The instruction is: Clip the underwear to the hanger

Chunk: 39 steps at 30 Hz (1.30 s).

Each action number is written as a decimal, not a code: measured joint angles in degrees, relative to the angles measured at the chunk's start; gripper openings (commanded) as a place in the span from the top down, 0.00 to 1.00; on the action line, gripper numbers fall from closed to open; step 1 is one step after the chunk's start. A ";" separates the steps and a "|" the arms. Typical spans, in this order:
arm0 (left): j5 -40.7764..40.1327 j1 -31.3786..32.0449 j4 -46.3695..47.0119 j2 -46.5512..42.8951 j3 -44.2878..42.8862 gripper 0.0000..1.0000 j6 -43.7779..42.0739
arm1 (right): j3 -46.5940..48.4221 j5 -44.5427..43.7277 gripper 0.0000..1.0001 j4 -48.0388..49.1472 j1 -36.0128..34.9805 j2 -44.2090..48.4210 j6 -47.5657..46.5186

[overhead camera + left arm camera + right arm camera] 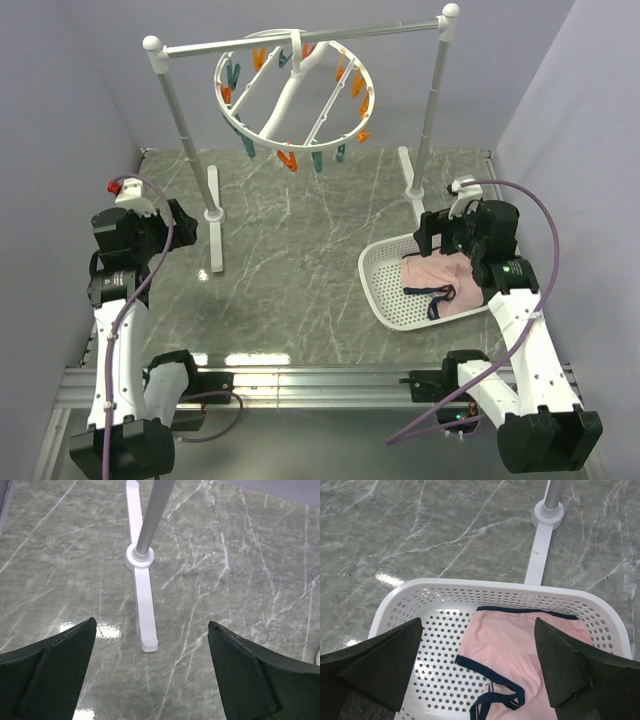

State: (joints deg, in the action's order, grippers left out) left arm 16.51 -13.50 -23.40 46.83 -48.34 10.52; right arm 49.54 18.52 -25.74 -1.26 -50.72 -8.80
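The pale pink underwear point(440, 281) with navy edging lies in a white perforated basket point(385, 295) at the right; it also shows in the right wrist view point(512, 642). The round white hanger point(293, 95) with orange and teal clips hangs from the rail at the back. My right gripper point(478, 625) is open and empty, just above the basket and the underwear. My left gripper point(152, 625) is open and empty above the table at the left, near the stand's left foot point(141, 595).
The white rail stand point(300, 38) has two poles; its left foot point(214, 220) and right foot point(412, 185) rest on the grey marble table. The right foot also shows in the right wrist view point(540, 545). Walls close in on both sides.
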 measured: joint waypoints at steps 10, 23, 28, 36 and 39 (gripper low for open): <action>1.75 -0.02 -2.64 2.82 -6.29 0.01 -1.97 | 10.93 -0.90 0.00 -2.89 0.00 -5.62 -6.32; 12.39 9.86 13.64 0.09 -10.34 0.09 11.58 | 8.52 9.81 0.00 10.05 -15.10 -1.18 2.38; 11.74 19.69 19.58 4.02 -11.89 0.14 13.40 | 5.27 7.02 0.00 25.79 -20.90 -4.09 7.96; 2.47 34.05 21.03 10.43 -12.94 0.29 14.01 | 3.17 1.31 0.01 44.33 -34.16 -11.78 9.40; -1.77 34.97 21.33 11.56 -14.75 0.34 15.74 | 3.93 -0.76 0.01 48.19 -37.07 -15.54 8.92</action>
State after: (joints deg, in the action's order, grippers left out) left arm 14.74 21.47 -2.07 58.39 -63.09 26.26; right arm 53.47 17.76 22.46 -38.33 -66.26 0.12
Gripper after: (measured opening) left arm 0.705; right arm 0.991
